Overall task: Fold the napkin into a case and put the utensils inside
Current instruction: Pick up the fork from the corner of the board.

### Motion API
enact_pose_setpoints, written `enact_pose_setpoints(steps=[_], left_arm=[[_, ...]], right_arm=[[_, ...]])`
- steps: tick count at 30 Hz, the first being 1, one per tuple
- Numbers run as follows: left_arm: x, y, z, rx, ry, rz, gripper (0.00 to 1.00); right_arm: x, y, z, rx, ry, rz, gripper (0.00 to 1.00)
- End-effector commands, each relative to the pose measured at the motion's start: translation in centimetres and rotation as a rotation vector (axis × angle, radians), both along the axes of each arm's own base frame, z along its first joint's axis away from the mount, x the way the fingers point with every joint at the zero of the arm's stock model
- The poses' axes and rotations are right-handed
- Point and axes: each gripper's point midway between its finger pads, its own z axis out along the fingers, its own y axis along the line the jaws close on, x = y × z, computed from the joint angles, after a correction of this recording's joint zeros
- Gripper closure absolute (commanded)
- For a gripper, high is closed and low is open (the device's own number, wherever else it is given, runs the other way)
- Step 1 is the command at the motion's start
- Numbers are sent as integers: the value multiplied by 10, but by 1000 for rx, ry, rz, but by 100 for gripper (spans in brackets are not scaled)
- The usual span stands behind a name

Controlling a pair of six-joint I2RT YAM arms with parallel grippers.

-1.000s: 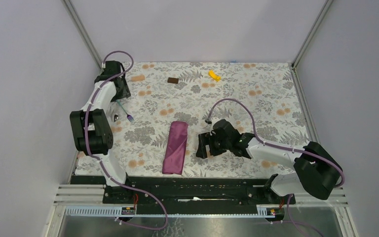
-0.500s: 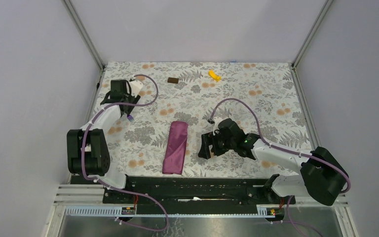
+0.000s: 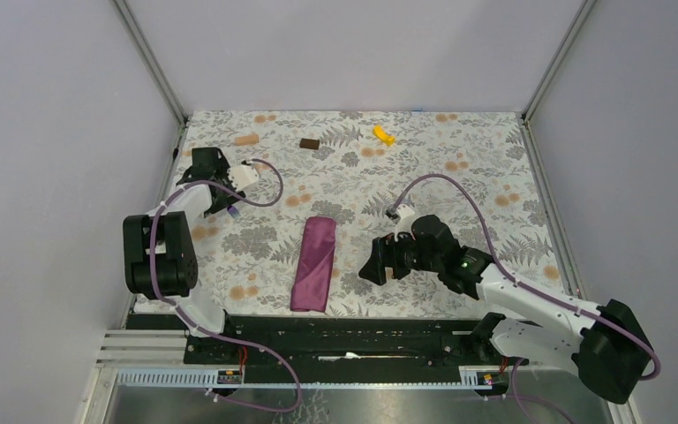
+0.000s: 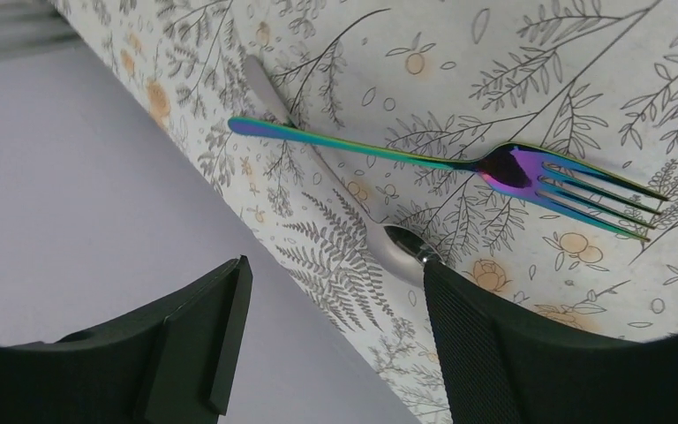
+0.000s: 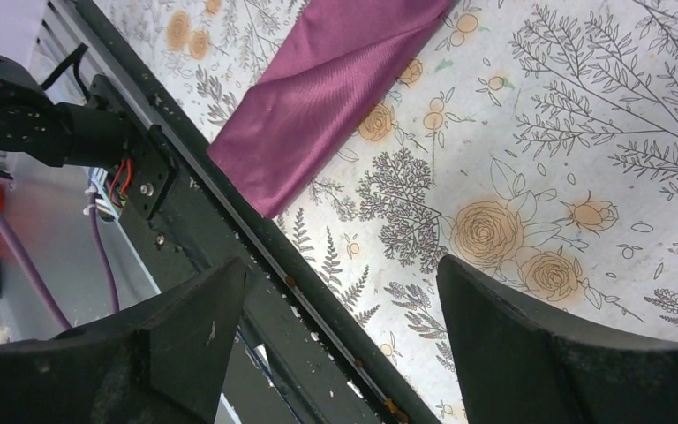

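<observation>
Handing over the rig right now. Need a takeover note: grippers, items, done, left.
Grippers: the left gripper is open and empty, over the fork and spoon, which lie crossed near the left edge of the table. The right gripper is open and empty, just right of the napkin.
Done: the napkin is folded into a narrow strip, near-centre.
Left: pick up both utensils and slip them into the napkin.
</observation>
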Motion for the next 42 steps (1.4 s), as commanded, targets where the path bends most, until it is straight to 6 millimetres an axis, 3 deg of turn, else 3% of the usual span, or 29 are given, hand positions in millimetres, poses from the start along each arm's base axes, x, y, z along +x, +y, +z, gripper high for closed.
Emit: enact_pose_setpoints(steps=[1, 11, 30, 37, 42], left_arm=[[26, -8, 5, 133, 9, -196, 24], [41, -19, -24, 176, 180, -357, 31], [41, -16, -68, 249, 316, -445, 38], [50, -32, -77, 246, 324, -482, 42], [58, -65, -80, 217, 307, -520, 43]], right_arm=[[0, -3, 13, 43, -32, -12, 14], [0, -6, 24, 76, -58, -24, 14], [3, -12, 36, 111, -76, -59, 15], [6, -15, 41, 118, -95, -77, 16], [6, -14, 39, 115, -88, -74, 16]])
